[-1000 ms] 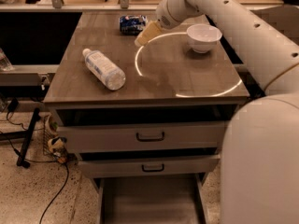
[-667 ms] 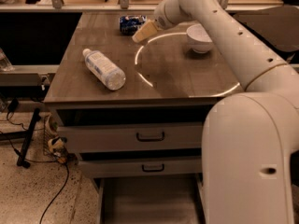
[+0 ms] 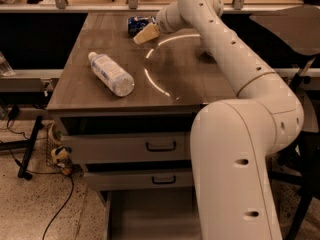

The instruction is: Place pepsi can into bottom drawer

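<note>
Tool [image 3: 144, 35] up at the far end of the surface [image 3: 190, 84], tipped down and to the left. Tan, shaped like a little wedge. Open or closed? Cannot tell. Just beside the pepsi can [image 3: 136, 24], on its near right side. Touching or not, hard to say.

Pepsi can down on the surface, close to the far edge. Dark blue with bits of white. Not up in the air, not in any drawer.

Behind the tool, a big white arm [image 3: 225, 49]. Comes up from the near right and bends across the right half of the surface to the far side. Lower down, a fat round white body [image 3: 235, 174], right in front of the right part of the cabinet.

Out to the left, a clear bottle [image 3: 111, 74] flat on its side. White cap end toward the far left, fat end toward the near right. Well apart from the pepsi can. Between bottle and arm, a thin bright curve of light [image 3: 150, 79] on the brown wood.

Under the surface, a top drawer [image 3: 125, 146] with a dark handle and a dark gap above it. Under that, a middle drawer [image 3: 130, 179] with the same kind of handle. At the very bottom, the bottom drawer [image 3: 145, 214], pulled out toward the near side, wide and low with a flat floor.

Off to the left, black cords [image 3: 30, 159] on a speckled floor [image 3: 30, 209].
</note>
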You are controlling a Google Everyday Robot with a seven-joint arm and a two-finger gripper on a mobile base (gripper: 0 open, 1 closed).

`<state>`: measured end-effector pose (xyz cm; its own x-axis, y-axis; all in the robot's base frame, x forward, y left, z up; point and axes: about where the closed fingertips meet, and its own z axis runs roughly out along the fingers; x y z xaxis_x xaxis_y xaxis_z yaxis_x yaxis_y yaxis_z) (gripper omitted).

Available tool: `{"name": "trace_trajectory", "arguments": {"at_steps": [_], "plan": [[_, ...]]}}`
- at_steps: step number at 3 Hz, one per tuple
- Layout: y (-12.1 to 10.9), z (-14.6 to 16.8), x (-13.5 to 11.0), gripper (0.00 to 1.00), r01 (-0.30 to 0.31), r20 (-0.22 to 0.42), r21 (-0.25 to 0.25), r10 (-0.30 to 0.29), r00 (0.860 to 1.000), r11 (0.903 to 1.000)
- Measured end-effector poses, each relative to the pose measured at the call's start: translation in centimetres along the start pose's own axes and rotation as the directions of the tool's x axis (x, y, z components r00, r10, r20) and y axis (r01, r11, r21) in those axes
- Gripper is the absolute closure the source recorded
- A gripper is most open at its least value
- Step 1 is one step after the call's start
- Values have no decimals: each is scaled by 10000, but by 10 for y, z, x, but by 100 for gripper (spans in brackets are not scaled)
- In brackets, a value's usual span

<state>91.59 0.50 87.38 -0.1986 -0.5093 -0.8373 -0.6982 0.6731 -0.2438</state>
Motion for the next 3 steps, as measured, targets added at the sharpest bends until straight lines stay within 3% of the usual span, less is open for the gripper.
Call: {"name": "trace_trajectory", "arguments": {"at_steps": [2,3], "plan": [[4,43,0,4,-518,326,-205,524,9981,9984],[6,52,-1,26,-596,488,-315,611,9969,9977]]}}
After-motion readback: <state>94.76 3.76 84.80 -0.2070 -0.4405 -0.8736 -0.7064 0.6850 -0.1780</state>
